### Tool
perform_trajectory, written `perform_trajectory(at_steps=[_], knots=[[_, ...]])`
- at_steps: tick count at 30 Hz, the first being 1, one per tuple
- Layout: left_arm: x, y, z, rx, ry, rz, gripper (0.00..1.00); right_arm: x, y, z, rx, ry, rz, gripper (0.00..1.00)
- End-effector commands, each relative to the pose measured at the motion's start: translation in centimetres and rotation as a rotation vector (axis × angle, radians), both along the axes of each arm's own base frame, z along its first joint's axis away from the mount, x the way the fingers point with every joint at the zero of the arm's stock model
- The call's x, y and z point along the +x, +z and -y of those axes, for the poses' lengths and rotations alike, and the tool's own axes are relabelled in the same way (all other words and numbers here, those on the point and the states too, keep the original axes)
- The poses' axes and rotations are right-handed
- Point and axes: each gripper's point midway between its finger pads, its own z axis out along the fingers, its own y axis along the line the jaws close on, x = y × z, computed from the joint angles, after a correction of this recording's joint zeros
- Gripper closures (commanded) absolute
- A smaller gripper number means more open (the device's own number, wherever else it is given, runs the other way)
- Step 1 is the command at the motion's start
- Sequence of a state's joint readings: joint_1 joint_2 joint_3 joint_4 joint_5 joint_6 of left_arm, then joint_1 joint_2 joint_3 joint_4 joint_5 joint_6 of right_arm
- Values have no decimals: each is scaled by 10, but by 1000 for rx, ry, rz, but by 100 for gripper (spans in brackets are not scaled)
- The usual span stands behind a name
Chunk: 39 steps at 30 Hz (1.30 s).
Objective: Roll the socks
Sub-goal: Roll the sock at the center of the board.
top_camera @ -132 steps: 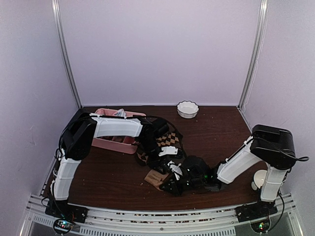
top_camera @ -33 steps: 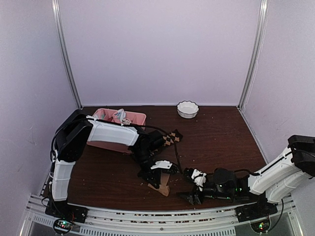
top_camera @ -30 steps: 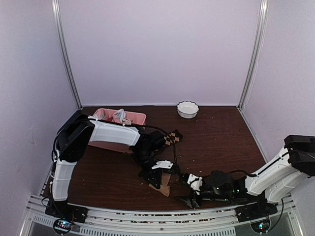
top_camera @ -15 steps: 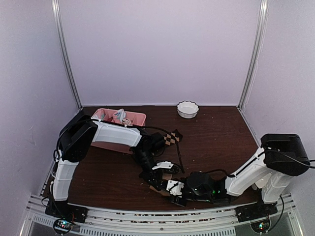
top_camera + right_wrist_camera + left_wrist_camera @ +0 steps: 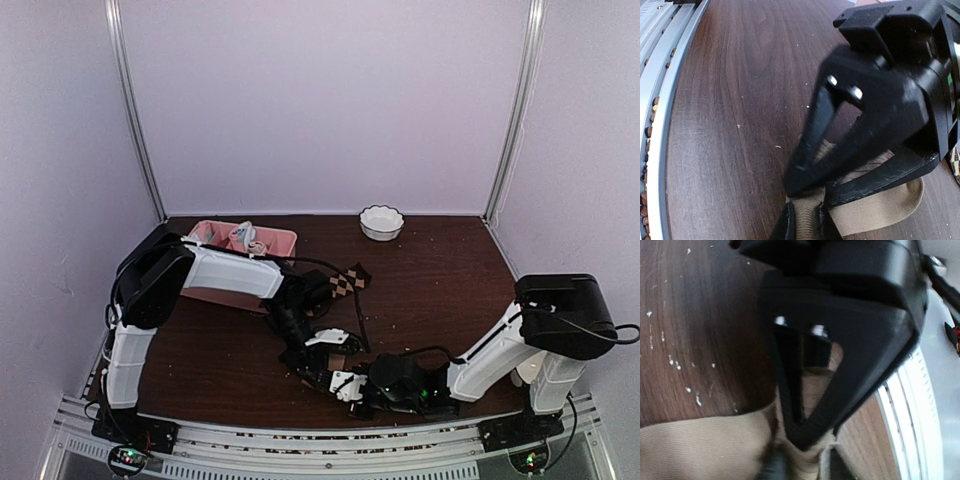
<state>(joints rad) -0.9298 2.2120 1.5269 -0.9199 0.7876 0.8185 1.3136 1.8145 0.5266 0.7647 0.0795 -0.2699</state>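
The tan sock (image 5: pixel 312 370) lies near the table's front edge, with both grippers meeting on it. My left gripper (image 5: pixel 322 352) comes down from behind; in its wrist view its jaws (image 5: pixel 802 432) are partly open at the tan sock (image 5: pixel 705 440). My right gripper (image 5: pixel 342 384) reaches in from the right; its jaws (image 5: pixel 801 187) are closed on the edge of the tan sock (image 5: pixel 880 210). The left gripper's fingers (image 5: pixel 786 225) show there with a ribbed fold between them. The argyle sock (image 5: pixel 347 281) lies further back, partly under the left arm.
A pink divided tray (image 5: pixel 282 243) with small bundles stands at the back left, behind the left arm. A white bowl (image 5: pixel 381 222) sits at the back centre. The metal rail (image 5: pixel 660 100) runs along the table's front edge, close to the grippers.
My right arm has swept left along the front edge to the tan sock and its jaws have closed on it. The left gripper has stayed on the sock.
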Motion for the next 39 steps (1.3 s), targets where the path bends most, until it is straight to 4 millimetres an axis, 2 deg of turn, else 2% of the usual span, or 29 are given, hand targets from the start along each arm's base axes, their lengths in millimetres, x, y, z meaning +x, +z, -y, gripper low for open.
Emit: perform_trajectory(at_steps=[1, 7, 11, 17, 21, 22, 24, 25, 26, 27, 28, 30, 32, 33, 34, 35, 36, 37, 39], knots=[[17, -7, -17, 31, 17, 131, 4, -3, -51, 28, -174, -39, -75, 99], [42, 24, -24, -59, 82, 331, 2, -11, -69, 36, -226, -54, -205, 100], [59, 34, -30, -74, 158, 457, 2, -11, -73, 37, -215, -85, -347, 100], [94, 45, -35, -21, 299, 617, 2, -9, -80, 33, -220, -120, -564, 100], [127, 71, -43, 87, 421, 733, 2, -10, -90, 38, -226, -148, -674, 100], [134, 72, -48, 122, 452, 749, 2, -10, -92, 39, -221, -153, -700, 100], [145, 61, -64, 209, 513, 750, 2, -11, -95, 41, -220, -165, -744, 100], [142, 55, -69, 235, 511, 688, 2, -11, -96, 43, -217, -171, -758, 100], [130, 56, -72, 213, 465, 573, 2, -11, -97, 44, -212, -176, -770, 100], [114, 64, -72, 158, 411, 461, 2, -10, -97, 45, -209, -184, -778, 100], [107, 74, -74, 122, 388, 425, 2, -11, -97, 45, -206, -190, -784, 100], [119, 83, -80, 129, 433, 555, 2, -11, -97, 48, -200, -198, -796, 100], [136, 103, -87, 89, 512, 689, 2, -12, -96, 50, -195, -207, -800, 100], [149, 112, -91, 71, 588, 752, 2, -11, -95, 50, -193, -212, -797, 100], [170, 115, -104, 108, 748, 815, 2, -11, -94, 50, -190, -213, -797, 100], [196, 114, -123, 163, 935, 890, 2, -10, -93, 50, -185, -215, -798, 100], [203, 106, -132, 212, 963, 868, 5, -9, -92, 50, -178, -216, -798, 100], [198, 96, -130, 238, 912, 749, 14, -9, -91, 50, -175, -219, -800, 100], [178, 83, -128, 237, 836, 578, 15, -7, -87, 47, -158, -223, -810, 100]])
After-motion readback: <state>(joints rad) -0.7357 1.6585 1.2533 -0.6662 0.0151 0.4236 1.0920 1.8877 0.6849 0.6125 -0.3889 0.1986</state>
